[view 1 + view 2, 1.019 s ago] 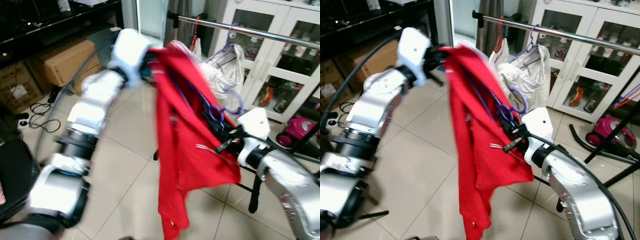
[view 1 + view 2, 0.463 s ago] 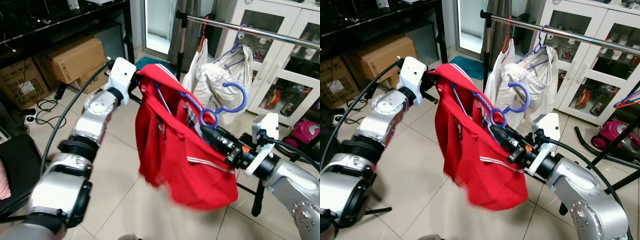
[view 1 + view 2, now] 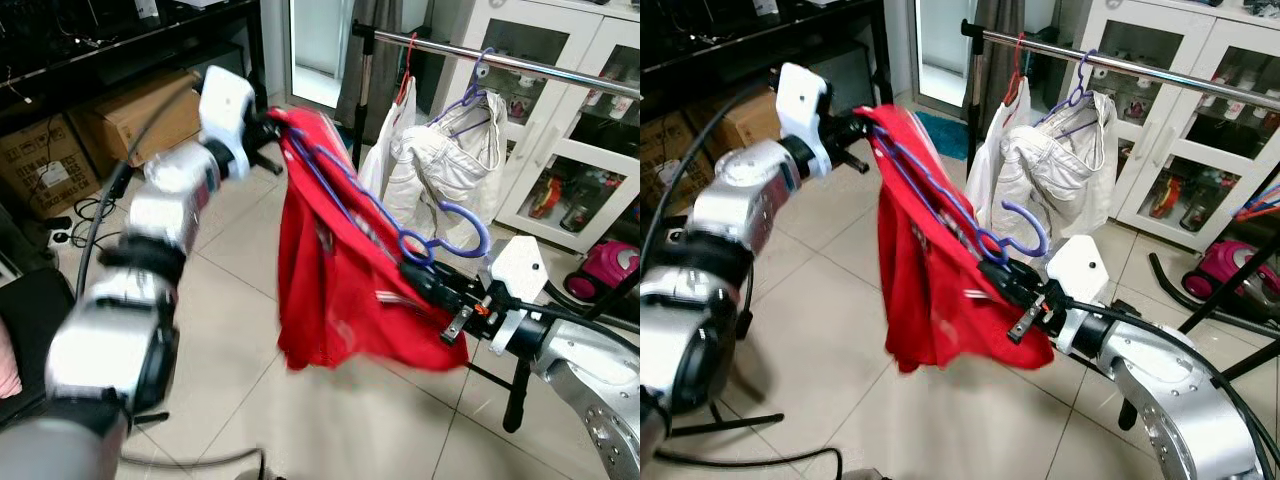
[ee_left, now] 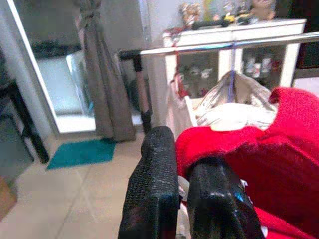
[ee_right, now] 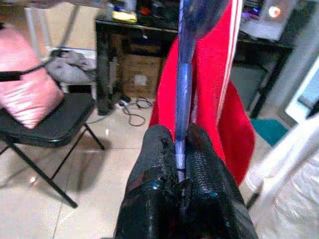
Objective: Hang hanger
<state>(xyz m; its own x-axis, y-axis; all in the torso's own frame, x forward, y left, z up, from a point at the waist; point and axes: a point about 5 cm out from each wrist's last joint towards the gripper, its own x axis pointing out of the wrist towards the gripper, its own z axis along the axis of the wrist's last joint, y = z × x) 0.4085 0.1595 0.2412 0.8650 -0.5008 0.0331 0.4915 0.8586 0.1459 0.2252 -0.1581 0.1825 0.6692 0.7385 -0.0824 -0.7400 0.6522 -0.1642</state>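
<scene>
A red shirt [image 3: 340,270] hangs on a purple hanger [image 3: 445,238] between my two arms. My left gripper [image 3: 268,126] is up high, shut on the shirt's shoulder; the left wrist view has the red cloth [image 4: 259,149] pinched between its black fingers [image 4: 154,189]. Lower down, my right gripper [image 3: 422,278] is shut on the hanger's thin purple bar [image 5: 182,99], with the hook curling up just above it. Behind stands the steel clothes rail [image 3: 520,62], carrying a white garment [image 3: 440,160] on another purple hanger.
A red hanger [image 3: 405,62] hangs on the rail's left part. White glass-door cabinets [image 3: 565,150] and a pink vacuum [image 3: 605,265] stand behind the rail. Cardboard boxes [image 3: 140,115] sit at the left, a black chair [image 3: 25,330] at the near left, with a pink cushion [image 5: 27,94].
My left gripper has moved the shirt's shoulder a little lower and toward the left, stretching the cloth. The hanger's hook has dipped lower and tilted to the right in my right gripper.
</scene>
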